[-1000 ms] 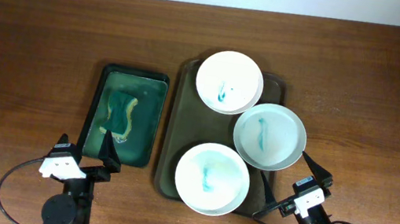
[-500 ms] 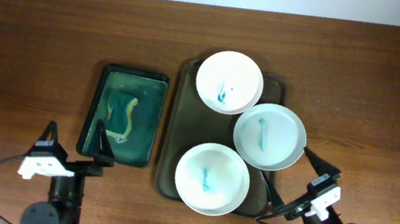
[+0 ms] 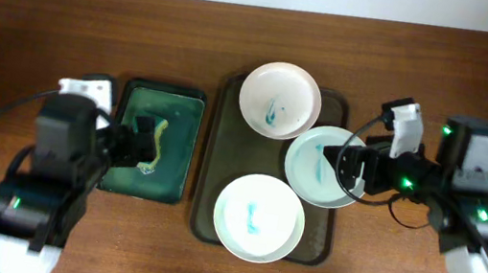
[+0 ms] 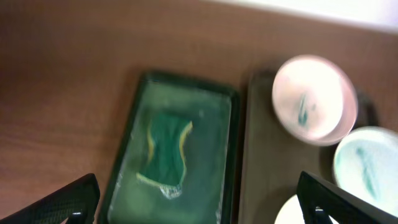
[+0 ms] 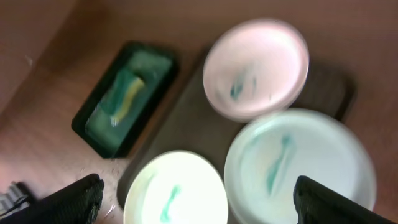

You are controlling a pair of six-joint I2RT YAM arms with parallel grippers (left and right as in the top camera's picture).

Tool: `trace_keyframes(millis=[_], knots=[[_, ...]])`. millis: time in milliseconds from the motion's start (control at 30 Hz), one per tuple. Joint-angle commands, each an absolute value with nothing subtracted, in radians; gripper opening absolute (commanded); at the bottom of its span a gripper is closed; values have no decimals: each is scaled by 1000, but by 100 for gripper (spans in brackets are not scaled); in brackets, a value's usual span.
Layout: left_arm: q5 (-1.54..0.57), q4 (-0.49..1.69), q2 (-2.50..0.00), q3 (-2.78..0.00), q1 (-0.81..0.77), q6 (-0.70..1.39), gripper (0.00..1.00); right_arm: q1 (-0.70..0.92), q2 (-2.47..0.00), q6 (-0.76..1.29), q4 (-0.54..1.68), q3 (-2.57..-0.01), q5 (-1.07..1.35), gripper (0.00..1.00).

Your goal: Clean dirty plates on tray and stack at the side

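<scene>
Three white plates with teal smears lie on the brown tray point(image 3: 215, 152): a far plate point(image 3: 278, 100), a right plate point(image 3: 321, 172) and a near plate point(image 3: 258, 217). A green and yellow sponge point(image 3: 149, 135) lies in the small green tray point(image 3: 182, 98) to the left. My left gripper point(image 3: 136, 143) is open and empty above the green tray's left part; its wrist view shows the sponge point(image 4: 166, 149) below it. My right gripper point(image 3: 348, 167) is open and empty above the right plate's right edge. The right wrist view shows all three plates point(image 5: 256, 67) point(image 5: 298, 165) point(image 5: 177, 190).
Bare wooden table point(image 3: 47, 30) lies left of the green tray, and more to the far right point(image 3: 484, 85). Cables hang from both arms. The green tray point(image 4: 134, 124) holds soapy water and stands close beside the brown tray point(image 4: 255, 155).
Both arms have risen from the table's near edge and swung inward. The left gripper now hangs over the green tray, the right one over the right plate. Plates and sponge have not moved.
</scene>
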State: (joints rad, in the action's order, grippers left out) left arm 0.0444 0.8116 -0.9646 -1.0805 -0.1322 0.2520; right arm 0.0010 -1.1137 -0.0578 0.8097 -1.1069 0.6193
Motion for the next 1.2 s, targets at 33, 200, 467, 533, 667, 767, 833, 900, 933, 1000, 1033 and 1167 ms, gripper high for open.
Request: trace_keyframes(millis=[33, 200, 467, 533, 667, 767, 833, 900, 933, 1000, 1033, 1167], knots=[[-12, 876, -1109, -1100, -128, 241, 99, 7, -1221, 34, 884, -1119, 706, 99], [109, 895, -1222, -1099, -128, 245, 89, 7, -1266, 31, 924, -1119, 692, 79], [56, 806, -1723, -1098, -114, 294, 57, 7, -1266, 31, 918, -1119, 616, 63], [45, 742, -1799, -1098, -95, 294, 48, 7, -1266, 31, 916, -1119, 616, 63], [-54, 776, -1822, -1142, -83, 293, 0, 7, -1266, 31, 916, -1119, 616, 62], [-105, 896, -1807, -1235, -84, 270, 0, 7, -1266, 31, 916, -1119, 616, 62], [-52, 933, -1801, -1272, -84, 267, 51, 7, -1266, 31, 916, -1119, 616, 62], [84, 907, -1803, -1271, -84, 267, 60, 6, -1266, 31, 916, -1119, 616, 61], [133, 879, -1803, -1270, -84, 267, 62, 6, -1266, 31, 916, -1119, 616, 62], [88, 800, -1806, -1253, -84, 267, 57, 6, -1266, 32, 917, -1119, 615, 62], [47, 771, -1812, -1244, -86, 266, 55, 7, -1266, 37, 918, -1119, 600, 61], [-12, 727, -1861, -1228, -126, 97, 48, 6, -1266, 159, 948, -1119, 425, 61]])
